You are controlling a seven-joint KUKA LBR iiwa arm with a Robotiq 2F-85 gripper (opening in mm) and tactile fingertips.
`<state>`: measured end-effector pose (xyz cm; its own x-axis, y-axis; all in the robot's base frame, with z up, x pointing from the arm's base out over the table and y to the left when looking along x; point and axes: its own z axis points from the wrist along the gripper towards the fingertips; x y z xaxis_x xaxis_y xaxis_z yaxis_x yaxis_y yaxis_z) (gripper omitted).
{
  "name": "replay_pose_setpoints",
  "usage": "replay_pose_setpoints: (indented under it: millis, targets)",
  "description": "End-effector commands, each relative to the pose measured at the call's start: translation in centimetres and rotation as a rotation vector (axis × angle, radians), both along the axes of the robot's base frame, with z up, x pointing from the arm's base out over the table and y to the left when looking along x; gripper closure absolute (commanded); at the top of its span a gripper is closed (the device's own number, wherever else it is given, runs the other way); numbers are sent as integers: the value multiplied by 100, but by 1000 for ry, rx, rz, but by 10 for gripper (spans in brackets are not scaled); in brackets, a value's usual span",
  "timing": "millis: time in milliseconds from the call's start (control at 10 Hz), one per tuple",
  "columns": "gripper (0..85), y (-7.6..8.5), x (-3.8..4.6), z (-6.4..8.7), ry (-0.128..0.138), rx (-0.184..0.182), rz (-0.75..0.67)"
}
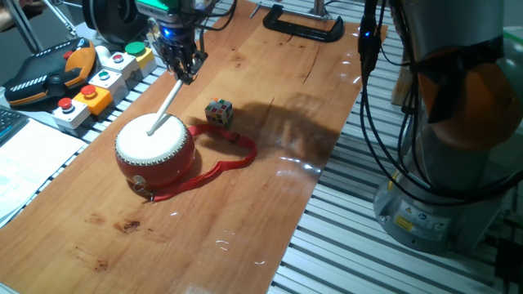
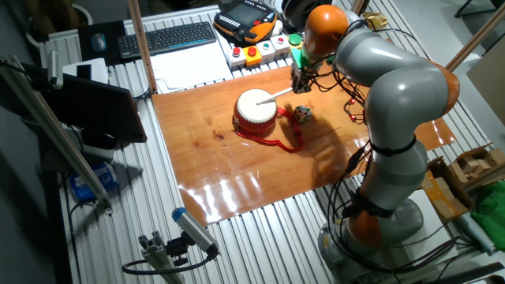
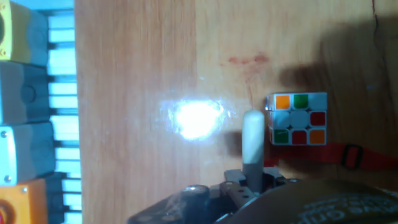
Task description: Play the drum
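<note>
The drum (image 1: 155, 147), red with a cream-white skin, sits left of centre on the wooden board (image 1: 245, 229); it also shows in the other fixed view (image 2: 255, 110). Its red strap (image 1: 221, 167) trails off to the right. My gripper (image 1: 184, 67) hangs above and behind the drum, shut on a white drumstick (image 1: 166, 104) that slants down until its tip rests on the skin. From the hand view I see the drumstick (image 3: 253, 140) held by the gripper (image 3: 252, 177), a multicoloured cube (image 3: 297, 118) and a piece of strap (image 3: 348, 155); I cannot make out the drum there.
The small cube (image 1: 219, 113) lies just right of the drum. Button boxes (image 1: 98, 77) and a teach pendant (image 1: 45, 75) line the board's left edge. A black clamp (image 1: 302, 24) sits at the far end. Cables (image 1: 368, 90) and the arm's base (image 1: 441, 188) stand at the right.
</note>
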<state>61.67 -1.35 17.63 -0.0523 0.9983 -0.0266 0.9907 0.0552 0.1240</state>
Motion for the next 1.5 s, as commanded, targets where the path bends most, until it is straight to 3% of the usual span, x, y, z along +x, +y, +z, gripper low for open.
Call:
replay_pose_setpoints:
  millis: [0,100,200,300,500,600,800,1100,1400]
  targets:
    - [843,-1,0,5,-2,-23,14]
    - [843,-3,0,8,24,19,7]
    - [843,5,-2,6,65,92,-17]
    - [843,18,-6,-7,89,138,-32]
    - [843,28,-10,-33,136,207,-22]
    - [843,31,-13,-41,136,213,-20]
    - [843,27,-8,-33,123,190,-15]
    - [843,-5,6,-11,59,83,6]
    - [843,-13,10,-10,24,34,12]
